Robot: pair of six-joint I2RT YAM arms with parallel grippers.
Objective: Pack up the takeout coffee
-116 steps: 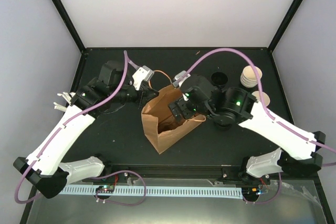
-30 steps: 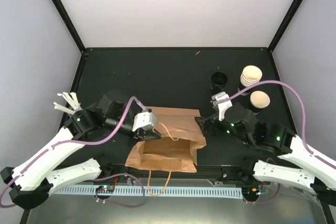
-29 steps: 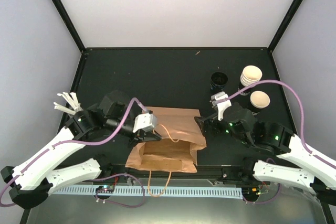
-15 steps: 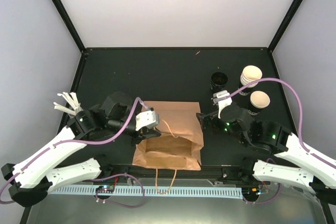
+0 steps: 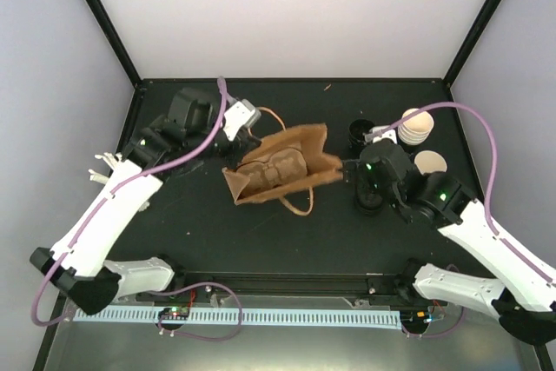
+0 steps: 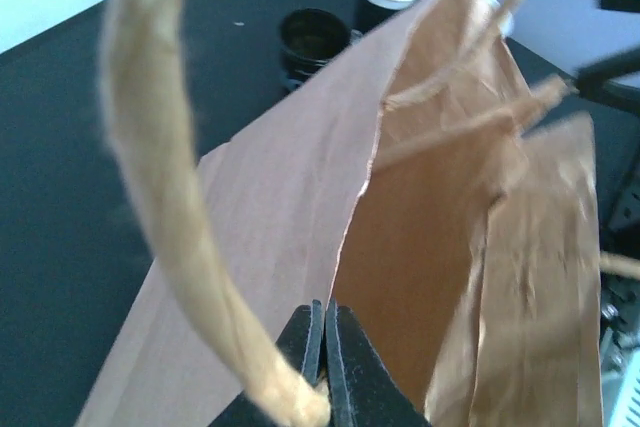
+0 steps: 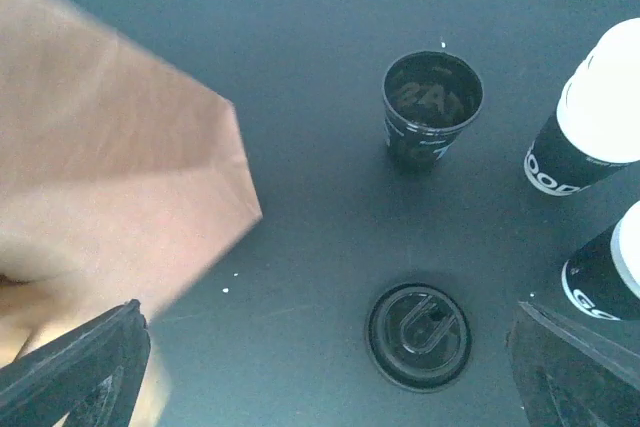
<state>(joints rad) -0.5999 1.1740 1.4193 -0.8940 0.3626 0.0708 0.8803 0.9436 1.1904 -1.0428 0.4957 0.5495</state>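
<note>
The takeout coffee is a single black cup with a cream inside, standing at the right; its edge shows in the right wrist view. The brown paper bag is at the table's middle, mouth open upward. My left gripper is shut on the bag's rim, with a bag handle looping beside it. My right gripper is open wide and empty, just right of the bag's end.
A black cup with a dark inside and a nested stack of cups stand at the back right. A black lid lies flat under the right gripper. White stirrers lie at the left edge.
The left gripper has carried the bag from the front edge back and up toward the table's middle. The right gripper has moved slightly back, staying close to the bag's edge.
</note>
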